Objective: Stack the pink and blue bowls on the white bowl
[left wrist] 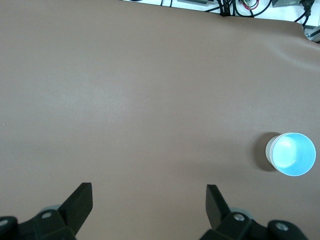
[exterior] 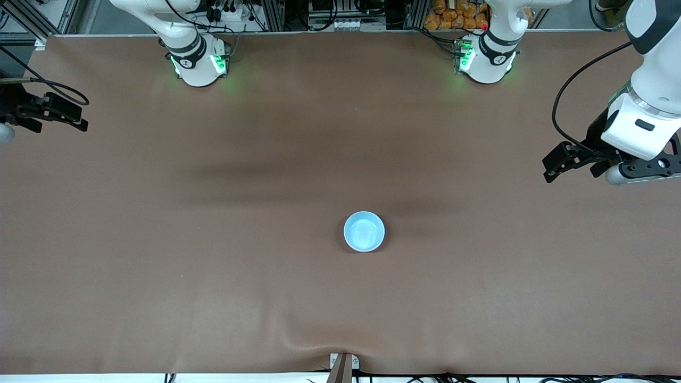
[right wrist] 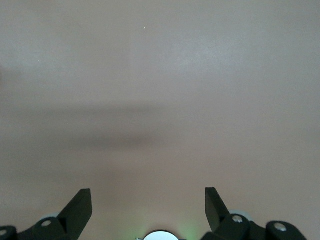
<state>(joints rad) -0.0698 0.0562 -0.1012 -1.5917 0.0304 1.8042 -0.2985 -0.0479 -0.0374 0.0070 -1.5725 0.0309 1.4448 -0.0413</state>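
A light blue bowl [exterior: 364, 231] stands upright on the brown table [exterior: 213, 255], near the middle and toward the front camera. In the left wrist view the blue bowl [left wrist: 292, 154] has a pale whitish wall [left wrist: 270, 148] showing under its rim; I cannot tell if that is another bowl. No separate pink or white bowl is in view. My left gripper [exterior: 552, 167] is open and empty, above the left arm's end of the table; it also shows in the left wrist view [left wrist: 149, 192]. My right gripper [exterior: 82, 118] is open and empty above the right arm's end, as in the right wrist view [right wrist: 148, 196].
The two arm bases [exterior: 199, 64] [exterior: 487, 61] stand along the table's edge farthest from the front camera. A small metal bracket [exterior: 343, 364] sits at the table's edge nearest the front camera. The table cover has a slight wrinkle near that bracket.
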